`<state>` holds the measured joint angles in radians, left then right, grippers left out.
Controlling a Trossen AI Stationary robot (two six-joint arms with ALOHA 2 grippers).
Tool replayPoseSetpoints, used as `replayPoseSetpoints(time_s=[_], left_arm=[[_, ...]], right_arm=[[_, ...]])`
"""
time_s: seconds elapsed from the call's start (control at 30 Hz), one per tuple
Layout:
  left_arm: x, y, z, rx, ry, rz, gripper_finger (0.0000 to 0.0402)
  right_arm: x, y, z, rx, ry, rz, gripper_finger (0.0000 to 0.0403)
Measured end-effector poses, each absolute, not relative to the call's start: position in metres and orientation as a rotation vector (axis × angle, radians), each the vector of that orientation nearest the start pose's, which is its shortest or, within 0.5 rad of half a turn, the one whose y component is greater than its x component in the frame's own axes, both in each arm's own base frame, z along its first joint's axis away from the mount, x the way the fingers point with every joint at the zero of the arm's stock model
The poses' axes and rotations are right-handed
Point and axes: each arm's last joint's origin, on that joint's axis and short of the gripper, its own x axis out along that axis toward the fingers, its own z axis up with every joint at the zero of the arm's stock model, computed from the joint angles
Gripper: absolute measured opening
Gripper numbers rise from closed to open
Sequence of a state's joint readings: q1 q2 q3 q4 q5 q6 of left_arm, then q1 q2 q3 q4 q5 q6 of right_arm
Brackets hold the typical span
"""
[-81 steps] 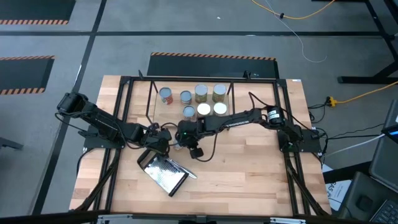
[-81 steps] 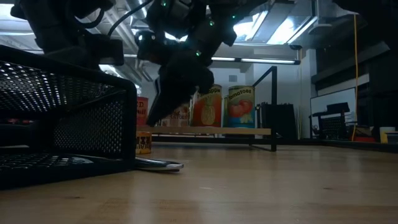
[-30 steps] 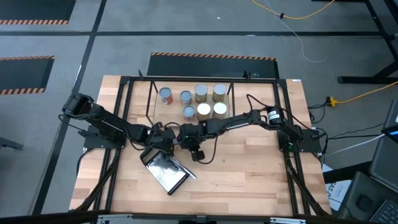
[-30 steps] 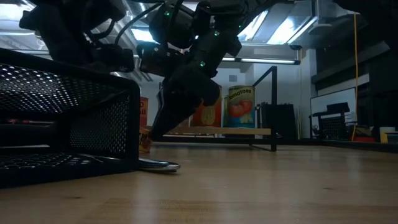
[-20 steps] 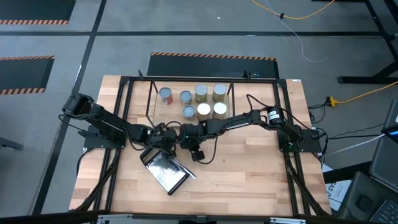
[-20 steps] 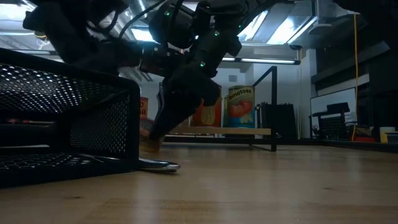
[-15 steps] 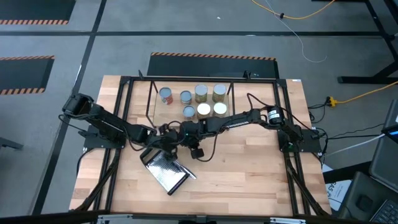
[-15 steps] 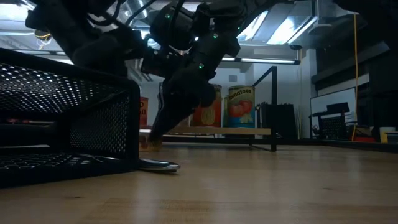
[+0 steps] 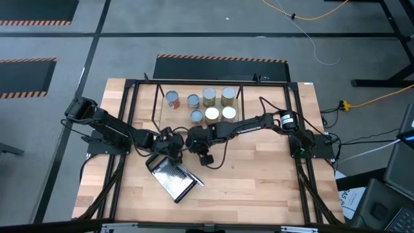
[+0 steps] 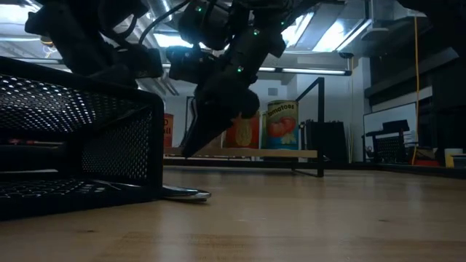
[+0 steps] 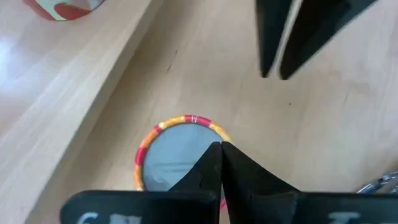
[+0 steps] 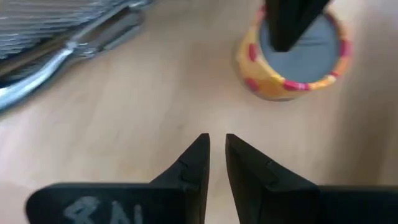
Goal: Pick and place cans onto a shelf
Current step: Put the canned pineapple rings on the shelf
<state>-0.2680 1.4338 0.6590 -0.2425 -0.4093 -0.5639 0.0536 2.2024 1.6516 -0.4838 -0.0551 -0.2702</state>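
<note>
A small can [image 11: 177, 152] with a grey top and a yellow and red label stands on the table, between my two grippers; it also shows in the right wrist view [image 12: 292, 59]. My left gripper [image 11: 219, 148] is shut, its tips over the can's top. My right gripper [image 12: 216, 144] is shut to a narrow slit and empty, just to the can's right; in the high view [image 9: 194, 140] it faces the left gripper [image 9: 173, 144]. The shelf [image 9: 156, 103] at the far middle holds several cans [image 9: 209, 97]. In the low view the small can is hidden. My left gripper has its shut fingertips [image 12: 283, 37] above the can's grey top [image 11: 186, 158], near the rim. They come from above, slanting. The can stands on its base on the table.
A black mesh holder lies on its side just nearer than the grippers; its mesh [image 10: 73, 145] fills the low view's left. The black frame [image 9: 129, 87] edges the table. Bare wood [image 9: 259, 175] lies at the near right.
My right gripper has sunk a little toward the table. My left gripper has edged toward the table's right, over the can. In the low view the small can, which showed beside the mesh's edge, no longer shows there.
</note>
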Motion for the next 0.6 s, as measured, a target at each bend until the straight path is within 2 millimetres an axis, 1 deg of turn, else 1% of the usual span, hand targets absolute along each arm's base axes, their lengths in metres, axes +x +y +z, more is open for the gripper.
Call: replayPoseSetpoints(time_s=[0.17, 0.27, 0.33, 0.6], left_arm=[[0.243, -0.054, 0.156, -0.165, 0.889, 0.412, 0.0001], [0.24, -0.054, 0.154, -0.154, 0.924, 0.419, 0.0001], [0.237, -0.053, 0.153, -0.151, 0.954, 0.42, 0.0002], [0.231, -0.054, 0.152, -0.178, 1.056, 0.343, 0.0006]], right_arm=[[0.467, 0.02, 0.154, -0.26, 1.008, 0.185, 0.0058], [0.468, 0.017, 0.148, -0.232, 1.027, 0.165, 0.0058], [0.468, 0.015, 0.147, -0.226, 1.031, 0.16, 0.0058], [0.471, 0.015, 0.149, -0.228, 0.992, 0.156, 0.0058]])
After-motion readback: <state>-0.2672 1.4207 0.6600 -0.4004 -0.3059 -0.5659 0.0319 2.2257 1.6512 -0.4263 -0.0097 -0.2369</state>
